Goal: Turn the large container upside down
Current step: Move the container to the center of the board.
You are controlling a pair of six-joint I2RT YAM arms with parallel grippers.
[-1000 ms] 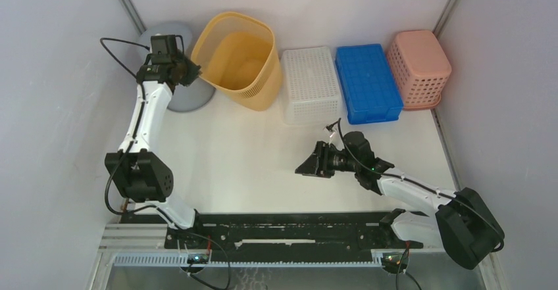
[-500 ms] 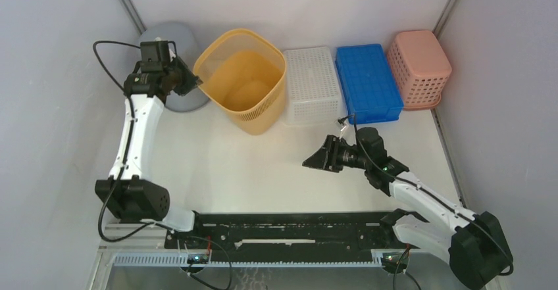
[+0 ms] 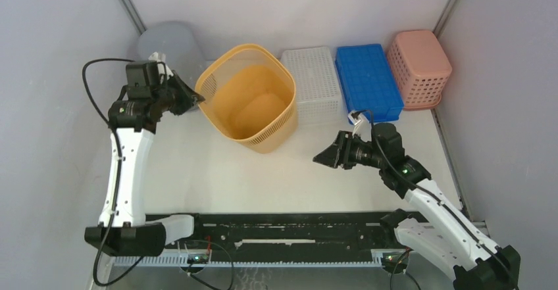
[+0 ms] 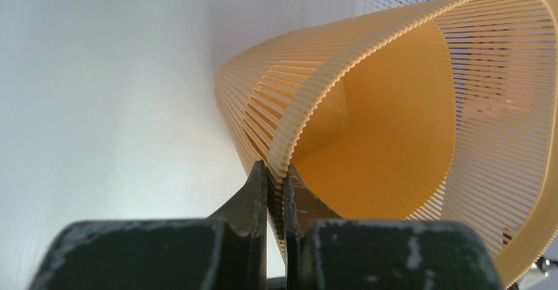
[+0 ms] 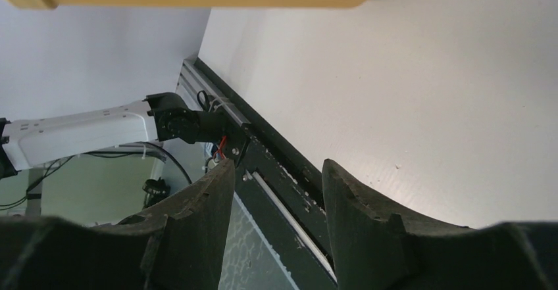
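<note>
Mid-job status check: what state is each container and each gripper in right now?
yellow basket: mouth up, not yet turned over.
left gripper: shut on the yellow basket's rim.
right gripper: open, empty, clear of the basket.
white basket: upside down.
blue crate: upside down.
pink basket: upside down.
grey bin: upside down.

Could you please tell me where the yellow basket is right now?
In the top view the basket is back left of centre, between the left hand, shut on its rim, and the white crate.
</note>
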